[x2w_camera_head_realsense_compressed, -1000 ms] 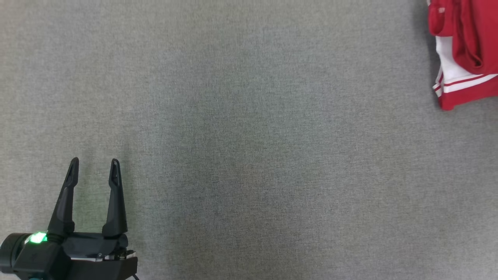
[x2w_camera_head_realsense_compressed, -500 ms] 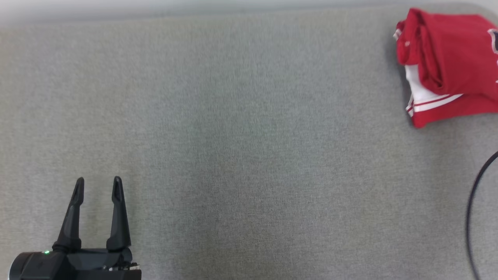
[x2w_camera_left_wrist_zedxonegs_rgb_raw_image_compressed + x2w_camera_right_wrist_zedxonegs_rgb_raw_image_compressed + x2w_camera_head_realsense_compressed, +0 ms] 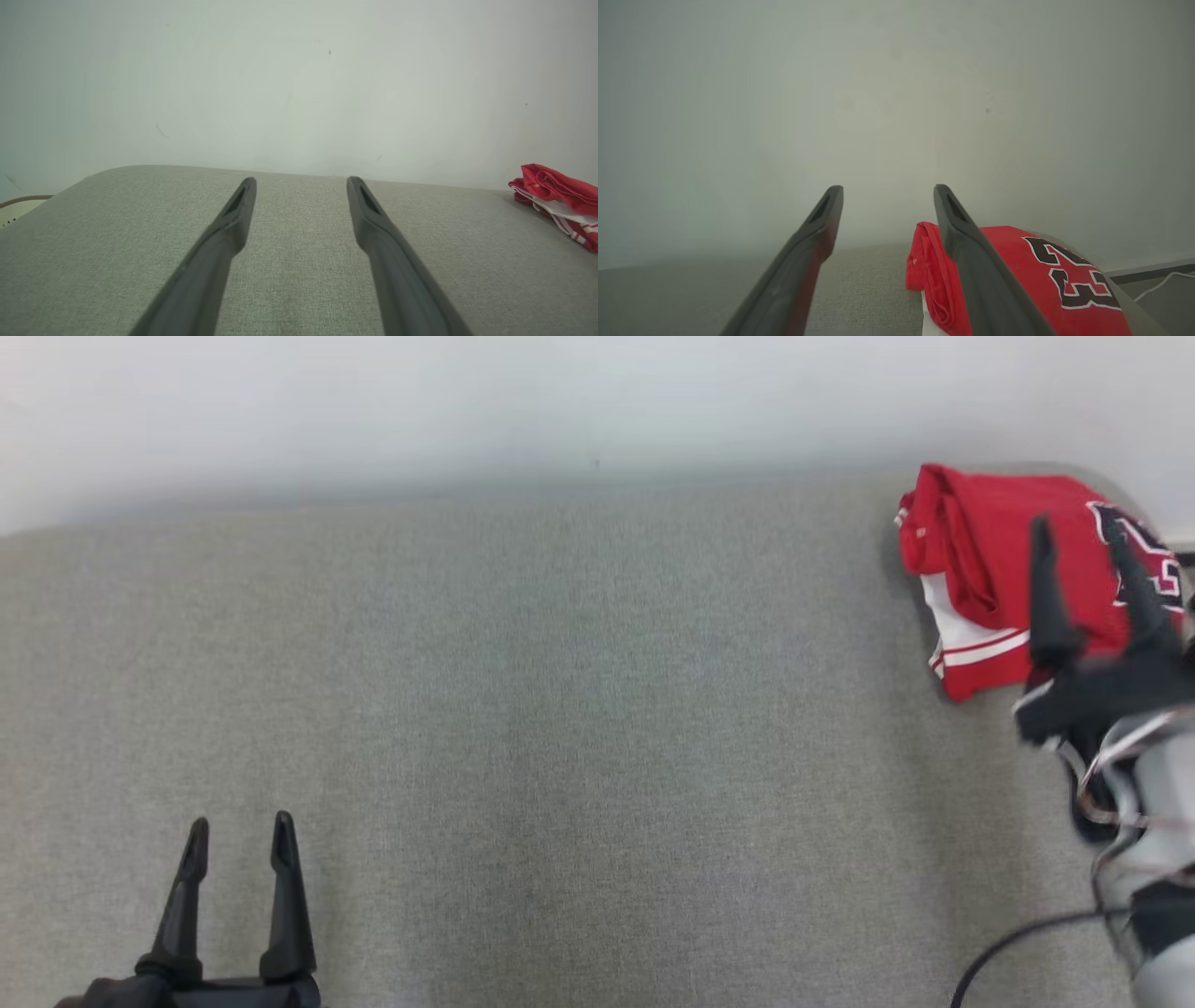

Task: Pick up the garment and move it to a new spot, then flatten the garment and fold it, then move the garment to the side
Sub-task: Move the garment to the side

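Head view, w/ the camera tipped up since a sec ago: a pale wall (image 3: 560,401) now fills the 12 o'clock band and we see the far edge of the grey desk (image 3: 560,709), neither of which showed before. The whole picture has slid, so we put the shift down to the camera, not the things.

The garment (image 3: 980,532), a red jersey w/ white trim and a black number, lies folded at abt 2 o'clock, on the desk's far right corner. Its fold looks the same as half a sec ago.

New since then: the right hand (image 3: 1078,527) has come in at 3 o'clock, blurred, fingers wide apart and pointing to 12, crossing in front of the jersey. In the right wrist view the right hand (image 3: 888,187) has nothing between its fingers; one finger cuts across the garment (image 3: 1013,252), the other stands over the desk (image 3: 864,280). We can't tell if it touches the cloth.

The left hand (image 3: 240,821) sits at 7 o'clock, lower in frame than before, fingers wide, empty. Left wrist view: the left hand (image 3: 302,179) is over bare desk (image 3: 299,242), garment (image 3: 556,186) well apart at 3 o'clock.

A dark cable (image 3: 1008,943) loops at 5 o'clock.
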Robot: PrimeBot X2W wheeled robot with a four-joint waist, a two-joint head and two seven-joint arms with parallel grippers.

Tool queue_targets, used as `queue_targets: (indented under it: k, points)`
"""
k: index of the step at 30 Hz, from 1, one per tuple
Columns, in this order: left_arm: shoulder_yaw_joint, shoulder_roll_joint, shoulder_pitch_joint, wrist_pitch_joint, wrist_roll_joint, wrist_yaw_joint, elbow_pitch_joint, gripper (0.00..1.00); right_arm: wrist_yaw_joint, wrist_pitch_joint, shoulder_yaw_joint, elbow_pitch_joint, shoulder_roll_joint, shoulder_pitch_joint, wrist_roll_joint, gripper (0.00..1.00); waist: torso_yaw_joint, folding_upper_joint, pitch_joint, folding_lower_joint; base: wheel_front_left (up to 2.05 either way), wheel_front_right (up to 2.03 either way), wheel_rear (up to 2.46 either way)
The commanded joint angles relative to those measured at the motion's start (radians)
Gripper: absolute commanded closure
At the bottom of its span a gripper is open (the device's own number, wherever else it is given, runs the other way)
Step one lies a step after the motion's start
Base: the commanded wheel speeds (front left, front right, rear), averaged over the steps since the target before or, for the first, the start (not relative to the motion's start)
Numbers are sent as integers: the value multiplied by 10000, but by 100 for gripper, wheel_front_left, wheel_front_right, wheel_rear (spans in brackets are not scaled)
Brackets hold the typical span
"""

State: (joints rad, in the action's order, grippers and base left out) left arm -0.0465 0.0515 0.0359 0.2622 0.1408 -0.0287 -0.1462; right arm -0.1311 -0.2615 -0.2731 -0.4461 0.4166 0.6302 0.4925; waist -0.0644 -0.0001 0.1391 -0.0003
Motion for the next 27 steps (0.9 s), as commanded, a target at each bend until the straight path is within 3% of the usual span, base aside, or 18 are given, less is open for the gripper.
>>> queue_targets:
  k: [1,17,27]
  points:
    - [47,-8,-217,36,72,-55,85,0,9,-49,123,266,-159,-498,-212,0,31,1,-294,3,0,0,0]
    - [143,-6,-652,35,127,-203,579,0,9,-49,457,1909,-1724,-3732,-1174,0,285,1,-1292,3,0,0,0]
    - [83,-4,-855,36,-14,-315,720,0,9,-48,905,2902,-2443,-5158,-2740,0,392,1,-1501,3,0,0,0]
